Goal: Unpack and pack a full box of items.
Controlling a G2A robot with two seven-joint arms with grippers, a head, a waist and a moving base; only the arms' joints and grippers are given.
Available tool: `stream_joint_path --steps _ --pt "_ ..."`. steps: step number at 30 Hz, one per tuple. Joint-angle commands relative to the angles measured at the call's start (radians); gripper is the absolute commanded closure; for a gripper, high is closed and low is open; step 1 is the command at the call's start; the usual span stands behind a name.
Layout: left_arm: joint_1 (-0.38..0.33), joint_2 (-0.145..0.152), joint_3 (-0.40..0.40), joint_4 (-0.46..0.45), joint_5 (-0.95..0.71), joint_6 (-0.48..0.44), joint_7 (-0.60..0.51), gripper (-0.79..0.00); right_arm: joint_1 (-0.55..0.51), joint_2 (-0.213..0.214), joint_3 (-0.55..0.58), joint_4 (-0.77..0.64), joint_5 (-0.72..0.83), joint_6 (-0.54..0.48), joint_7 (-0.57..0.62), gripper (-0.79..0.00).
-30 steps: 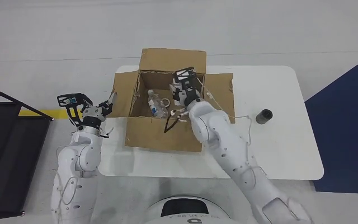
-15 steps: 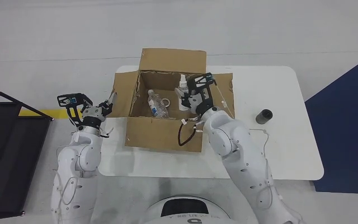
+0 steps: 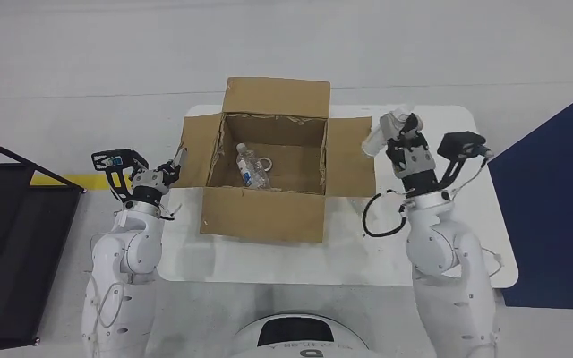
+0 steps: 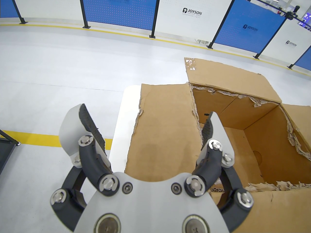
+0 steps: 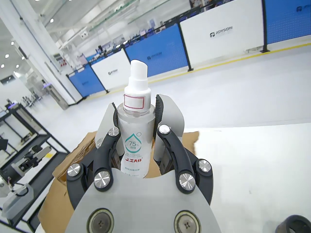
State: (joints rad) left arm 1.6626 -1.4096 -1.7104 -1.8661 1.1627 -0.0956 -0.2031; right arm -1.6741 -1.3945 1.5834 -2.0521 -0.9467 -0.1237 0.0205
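An open cardboard box (image 3: 269,215) stands mid-table with its flaps spread. Inside lie a clear water bottle (image 3: 247,166) and a small tape roll (image 3: 265,164). My right gripper (image 3: 394,136) (image 5: 136,112) is above the table just right of the box's right flap, shut on a clear spray bottle (image 5: 135,132) (image 3: 383,132) with a white nozzle, held tilted in the air. My left gripper (image 3: 175,164) (image 4: 148,120) hangs open beside the box's left flap (image 4: 165,132) at the table's left edge, with nothing between its fingers.
The white table (image 3: 448,242) has bare surface right of the box. A dark cylinder shows at a corner of the right wrist view (image 5: 295,224). A black rack (image 3: 27,233) stands on the floor left of the table.
My right gripper lifted the spray bottle out of the box and carried it right, past the right flap and over the table. The dark cylinder on the table is now hidden under that arm. The left arm kept still.
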Motion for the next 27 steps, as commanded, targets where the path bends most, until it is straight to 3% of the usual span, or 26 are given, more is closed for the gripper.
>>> stream_joint_path --steps 1,8,14,22,27 --pt "0.000 0.000 0.000 0.000 0.000 0.000 0.000 -0.785 -0.008 0.002 0.069 0.038 0.077 -0.001 -0.034 0.000" --pt "0.000 0.000 0.000 0.000 0.000 0.000 0.000 -0.785 0.025 0.009 0.213 0.163 0.151 0.104 -0.013 0.000" --pt "0.000 0.000 0.000 0.000 0.000 0.000 0.000 -0.785 0.052 0.011 0.301 0.298 0.160 0.214 -0.087 0.000" --pt "0.000 0.000 0.000 0.000 0.000 0.000 0.000 -0.785 0.154 0.016 0.243 0.457 -0.048 0.384 -0.070 0.000" --pt "0.000 0.000 0.000 0.000 0.000 0.000 0.000 -0.785 0.214 0.013 0.214 0.549 -0.116 0.448 -0.155 0.000"
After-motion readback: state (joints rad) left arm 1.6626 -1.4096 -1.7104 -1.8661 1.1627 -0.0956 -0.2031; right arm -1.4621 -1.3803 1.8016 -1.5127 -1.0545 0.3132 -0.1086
